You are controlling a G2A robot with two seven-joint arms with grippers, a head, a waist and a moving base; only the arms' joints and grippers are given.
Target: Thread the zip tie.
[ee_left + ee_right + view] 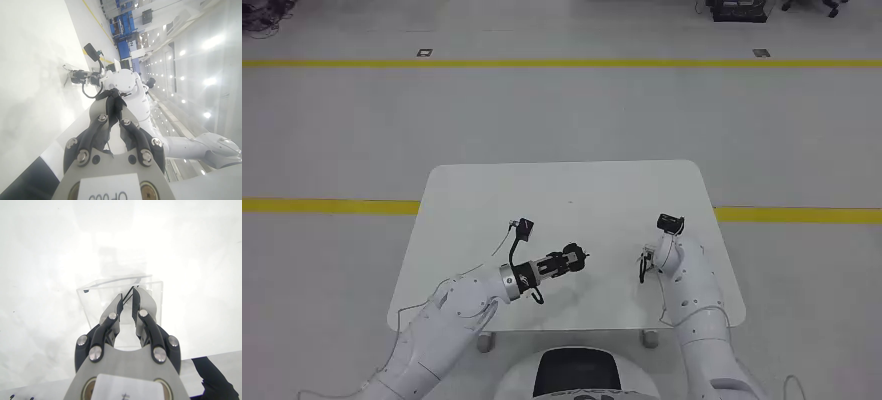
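Fingers (137, 302) of the right pincer (128, 297) stand a little apart and point down into a clear box (83, 306) that sits on the white table (37, 256). The zip tie (126, 298) is a thin black strand crossing the gap between the fingertips on a slant, close to both pads. Open space shows beside it, so the pincer is parted and not clamped on the tie. Just past the tips the strand reaches the far rim of the box. There a thin dark line runs along the rim to a small dark end near one corner; whether that line is part of the same tie cannot be told.

The left pincer (113, 106) is closed, with its black pads pressed together. A thin black strip (109, 146) comes out from between them and runs back toward the palm. The dark bunch right at its tips is hard to make out. Well ahead of those tips the right pincer (72, 76) hangs at the clear box (66, 74).

From above, the left pincer (580, 258) points across toward the right pincer (644, 266). The two are apart, both over the near part of the table (562, 190).
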